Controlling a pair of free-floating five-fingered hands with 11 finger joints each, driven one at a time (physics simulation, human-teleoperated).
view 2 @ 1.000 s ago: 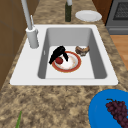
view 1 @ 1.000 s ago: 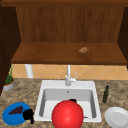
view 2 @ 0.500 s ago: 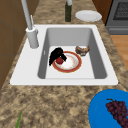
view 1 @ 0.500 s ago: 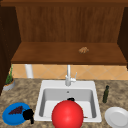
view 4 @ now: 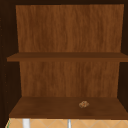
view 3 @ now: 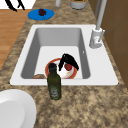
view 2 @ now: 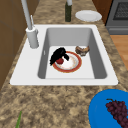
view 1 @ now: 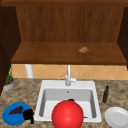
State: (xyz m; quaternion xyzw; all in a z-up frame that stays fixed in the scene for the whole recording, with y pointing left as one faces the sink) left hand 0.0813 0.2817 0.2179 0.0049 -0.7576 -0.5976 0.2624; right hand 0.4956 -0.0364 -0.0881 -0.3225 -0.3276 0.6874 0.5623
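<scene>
The right hand is down inside the sink, arched over a small red fruit. Its fingers are bent down around the fruit, with the thumb on the other side, so it is clasping the fruit, not lying flat on it. The right side view shows the same hold: dark fingers straddle the fruit, which peeks out beneath the palm. The fruit sits under the hand on a red-rimmed plate lying flat on the sink floor. Whether the fruit is touching the plate or is just off it cannot be told. Just beyond the plate's rim, on the side away from the faucet, lies a brownish bowl-like thing, close to the plate and a little apart from the fingers. In the front view a large red round shape covers the near part of the sink, with a bit of this hand at its top edge; what that shape is cannot be made out. The left hand hangs in the air well away from the right one, beyond the sink's left edge. Its fingers point down, straight and loose, and hold nothing. It is just beside a blue plate carrying dark grapes. On the counter at the far side from it stand a green bottle and a white plate.
</scene>
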